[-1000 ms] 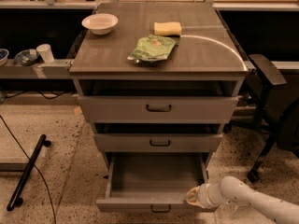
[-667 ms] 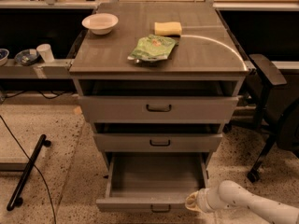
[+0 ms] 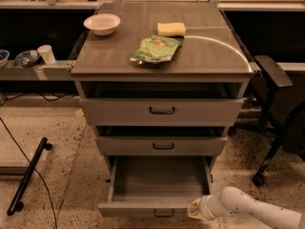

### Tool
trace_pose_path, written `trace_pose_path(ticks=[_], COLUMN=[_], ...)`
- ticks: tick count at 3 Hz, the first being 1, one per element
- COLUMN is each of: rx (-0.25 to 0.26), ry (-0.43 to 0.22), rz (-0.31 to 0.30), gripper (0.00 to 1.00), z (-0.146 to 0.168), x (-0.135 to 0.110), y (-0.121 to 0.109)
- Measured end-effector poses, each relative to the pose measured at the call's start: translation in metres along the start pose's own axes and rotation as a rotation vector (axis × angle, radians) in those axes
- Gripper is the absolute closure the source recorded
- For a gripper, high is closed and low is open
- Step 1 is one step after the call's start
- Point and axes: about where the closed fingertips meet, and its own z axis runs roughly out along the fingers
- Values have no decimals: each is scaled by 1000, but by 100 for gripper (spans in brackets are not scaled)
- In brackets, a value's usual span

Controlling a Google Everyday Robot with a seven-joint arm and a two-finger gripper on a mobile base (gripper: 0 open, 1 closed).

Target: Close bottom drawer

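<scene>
The bottom drawer [image 3: 159, 182] of the grey cabinet is pulled far out, showing a plain empty grey box. Its low front panel [image 3: 147, 209] carries a small dark loop handle [image 3: 163, 213] at the picture's lower edge. My gripper [image 3: 194, 209] comes in from the lower right on a white arm and sits at the right end of the drawer's front panel, close to or touching it. The two drawers above, a mid-width one [image 3: 161, 146] and the widest one [image 3: 161, 110], stand slightly out.
On the cabinet top [image 3: 119, 56] lie a white bowl [image 3: 102, 23], a green bag [image 3: 156, 49] and a yellow sponge [image 3: 171, 29]. A dark office chair [image 3: 281, 123] stands at the right. A black bar [image 3: 27, 175] and a cable lie on the speckled floor at the left.
My gripper has shifted slightly down and stays at the right end of the drawer front. The drawer remains pulled out about as far as before.
</scene>
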Motion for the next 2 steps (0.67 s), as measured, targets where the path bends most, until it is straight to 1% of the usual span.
trace_pose_path(ticks=[1, 2], rx=[0, 0], ry=[0, 0], rz=[0, 0], gripper=[84, 61], z=[0, 0], x=[0, 0], y=[0, 0])
